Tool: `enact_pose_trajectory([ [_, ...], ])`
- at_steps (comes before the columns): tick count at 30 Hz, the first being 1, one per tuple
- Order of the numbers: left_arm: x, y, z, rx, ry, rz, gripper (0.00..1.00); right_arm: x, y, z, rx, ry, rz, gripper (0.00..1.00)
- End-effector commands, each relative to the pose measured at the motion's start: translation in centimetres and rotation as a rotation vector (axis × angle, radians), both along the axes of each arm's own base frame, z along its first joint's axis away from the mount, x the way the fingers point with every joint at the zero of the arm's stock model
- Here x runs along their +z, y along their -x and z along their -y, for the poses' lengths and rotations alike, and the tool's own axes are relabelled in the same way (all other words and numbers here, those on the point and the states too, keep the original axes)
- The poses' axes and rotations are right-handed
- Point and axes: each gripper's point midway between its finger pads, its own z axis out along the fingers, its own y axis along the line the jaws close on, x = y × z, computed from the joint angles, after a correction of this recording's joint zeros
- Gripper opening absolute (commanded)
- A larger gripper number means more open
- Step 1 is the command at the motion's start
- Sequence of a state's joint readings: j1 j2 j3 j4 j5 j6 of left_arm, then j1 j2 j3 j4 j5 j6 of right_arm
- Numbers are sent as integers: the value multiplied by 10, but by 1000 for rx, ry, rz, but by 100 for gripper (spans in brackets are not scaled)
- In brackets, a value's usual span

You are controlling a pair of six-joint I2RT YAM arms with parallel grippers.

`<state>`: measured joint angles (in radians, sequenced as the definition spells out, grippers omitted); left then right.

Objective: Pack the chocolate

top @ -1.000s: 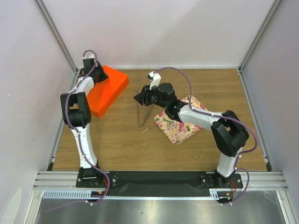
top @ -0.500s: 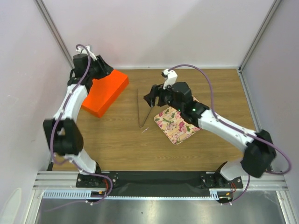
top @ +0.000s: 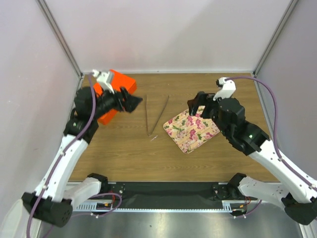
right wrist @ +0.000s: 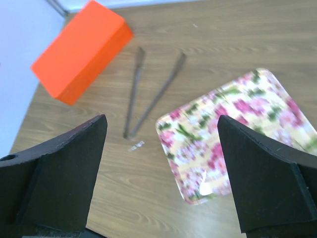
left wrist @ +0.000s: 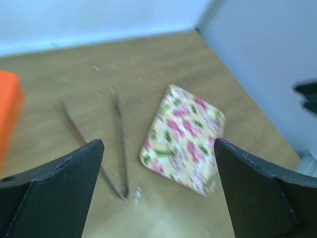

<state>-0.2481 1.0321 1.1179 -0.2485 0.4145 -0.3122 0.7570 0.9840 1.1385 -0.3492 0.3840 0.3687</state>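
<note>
No chocolate shows in any view. A pink-flowered tray (top: pixel 192 130) lies empty on the wooden table, right of centre. Metal tongs (top: pixel 155 117) lie spread in a V just left of it. My left gripper (top: pixel 134 104) hovers open above the table, between the orange box (top: pixel 113 90) and the tongs, holding nothing. My right gripper (top: pixel 197 106) hangs open over the tray's far corner, also empty. The left wrist view looks between wide-apart fingers (left wrist: pixel 54 193) down at the tray (left wrist: pixel 183 136) and tongs (left wrist: pixel 119 148). The right wrist view shows the tray (right wrist: pixel 237 134) and tongs (right wrist: pixel 148 94) under the gripper (right wrist: pixel 161 173).
The orange box (right wrist: pixel 81 49) stands at the table's far left corner, against the left wall. White walls with metal posts close in the table on three sides. Bare wood lies in front of the tray and the tongs.
Both grippers have opened wide. The left one swung from the orange box's far side towards the tongs. The right one drew back from the tongs to over the tray.
</note>
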Motion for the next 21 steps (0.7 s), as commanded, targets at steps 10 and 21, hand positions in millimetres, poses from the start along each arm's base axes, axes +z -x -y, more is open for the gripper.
enact_pose_trajectory([
  [10,-13,80,22,-162,-58,73,100,-37,26,42,-107,10,-102,100],
  [21,3,83,22,-161,-37,107,100,-30,22,43,-99,52,-65,100],
])
